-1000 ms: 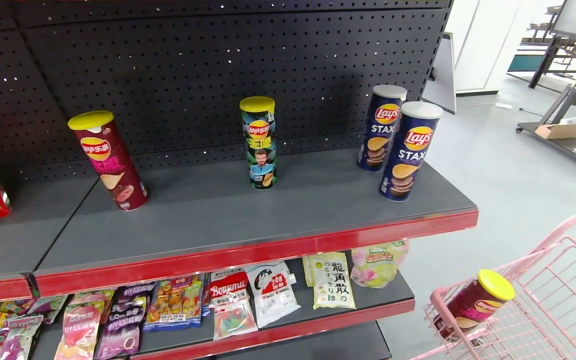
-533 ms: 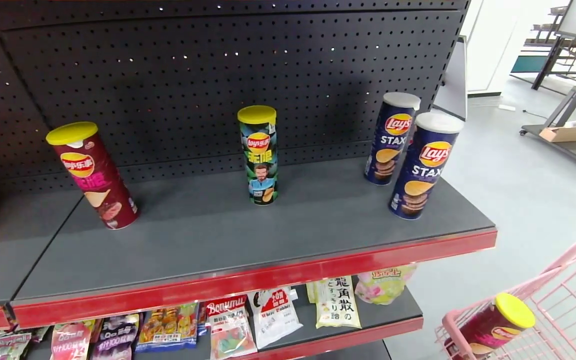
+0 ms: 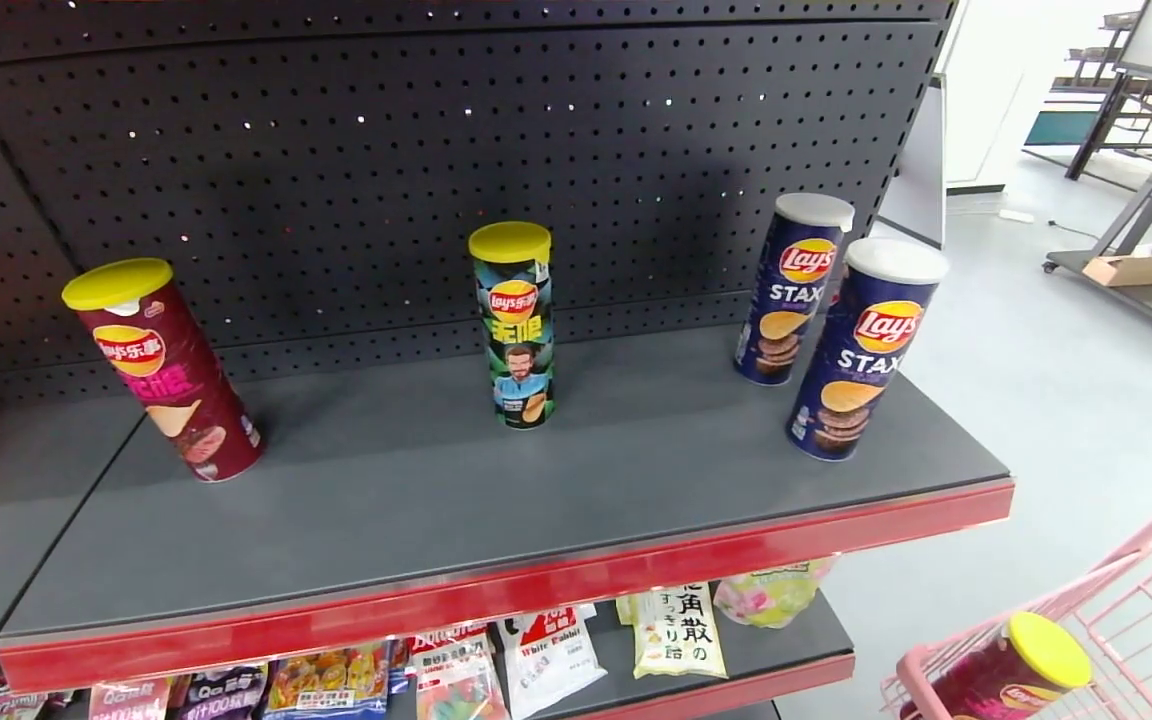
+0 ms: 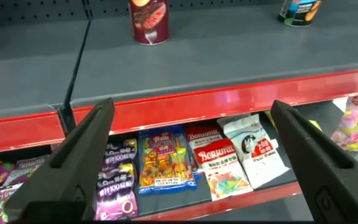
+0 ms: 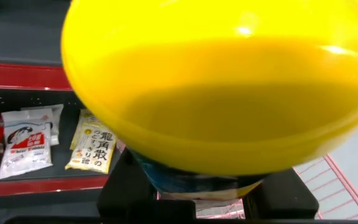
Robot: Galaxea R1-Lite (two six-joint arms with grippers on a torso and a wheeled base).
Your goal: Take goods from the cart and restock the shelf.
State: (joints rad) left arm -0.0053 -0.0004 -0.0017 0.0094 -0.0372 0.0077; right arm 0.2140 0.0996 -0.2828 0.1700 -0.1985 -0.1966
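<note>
On the grey shelf (image 3: 536,500) stand a maroon chip can (image 3: 161,370) with a yellow lid, a green-and-black can (image 3: 516,325), and two navy cans (image 3: 796,290) (image 3: 866,350) at the right end. A pink cart (image 3: 1136,580) at the lower right holds another maroon can (image 3: 1016,665) lying tilted. My left gripper (image 4: 191,106) is open in front of the shelf's red edge (image 4: 229,96), nothing between its fingers. My right gripper (image 5: 204,193) is shut on a can whose yellow lid (image 5: 222,93) faces the camera, beside the cart.
Snack bags (image 3: 676,630) lie in a row on the lower shelf (image 4: 166,162). A black pegboard (image 3: 436,150) backs the shelf. Wide gaps separate the cans, except the two navy ones. A metal stand with a cardboard box (image 3: 1131,265) is far right across open grey floor.
The whole head view has shifted: the shelf sits lower and looks larger, the cart lower in the picture. The cans on the shelf keep their places relative to each other.
</note>
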